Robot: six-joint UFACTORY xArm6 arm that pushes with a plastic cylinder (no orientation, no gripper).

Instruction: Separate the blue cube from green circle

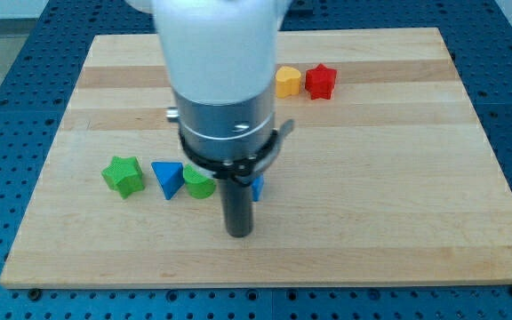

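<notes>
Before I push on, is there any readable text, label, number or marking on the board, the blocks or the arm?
None: no word, number, brand or sign reads anywhere in this view.
Wooden board: bare grain only.
Blocks, such as the red block and green star: plain coloured faces.
Arm housing: blank white and metal.
My tip sits just below the mostly hidden blue cube.

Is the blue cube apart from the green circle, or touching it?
Cannot tell: the rod hides most of the blue cube; my tip sits just below it, with the green circle left of the rod.
</notes>
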